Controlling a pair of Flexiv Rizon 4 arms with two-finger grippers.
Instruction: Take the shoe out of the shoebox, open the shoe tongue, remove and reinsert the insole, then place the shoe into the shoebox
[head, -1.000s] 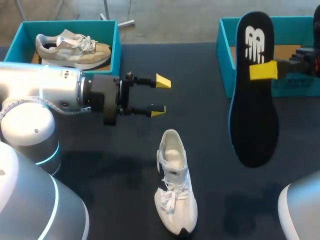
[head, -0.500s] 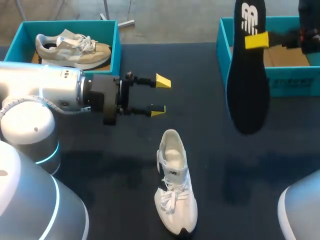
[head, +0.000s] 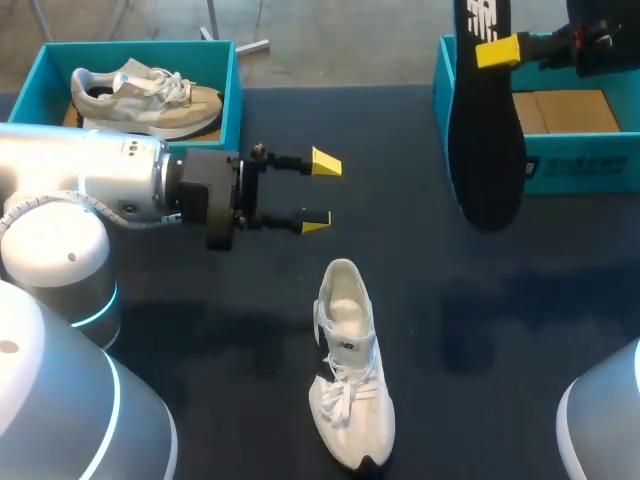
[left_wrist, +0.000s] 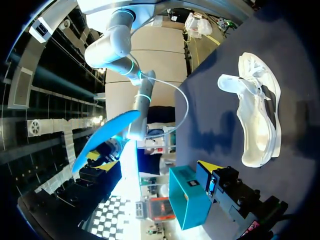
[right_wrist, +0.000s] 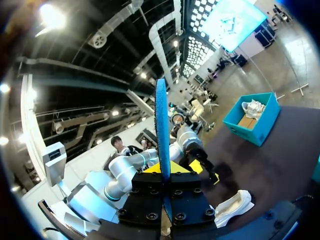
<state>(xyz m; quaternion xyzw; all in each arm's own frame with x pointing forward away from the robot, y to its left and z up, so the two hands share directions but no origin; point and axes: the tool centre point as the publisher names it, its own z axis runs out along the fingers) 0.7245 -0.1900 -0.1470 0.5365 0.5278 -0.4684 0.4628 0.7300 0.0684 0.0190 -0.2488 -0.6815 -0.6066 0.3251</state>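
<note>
Right tool (head: 497, 50) is clenched on the long black foam insole (head: 485, 130) near its upper end, dangling it above the dark surface (head: 230, 400) beside the teal cardboard shoebox (head: 560, 165) — clear, I judge, for reinsertion. Left tool (head: 320, 192) hovers released near the white lace-up sneaker (head: 350, 365). Left wrist view: the sneaker rests ahead. Right wrist view: the insole stands edge-on between both tips — firmly pinched.

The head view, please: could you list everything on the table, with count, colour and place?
white shoe: 1, white, on the table's near middle
insole: 1, black with a blue edge, hanging in front of the right shoebox
right shoebox: 1, teal, far right
cardboard: 1, brown, inside the right shoebox
left shoebox: 1, teal, far left
beige shoe: 1, beige, inside the left shoebox
table: 1, dark
left gripper: 1, yellow-tipped, open, empty, above the table
right gripper: 1, yellow-tipped, shut on the insole
</note>
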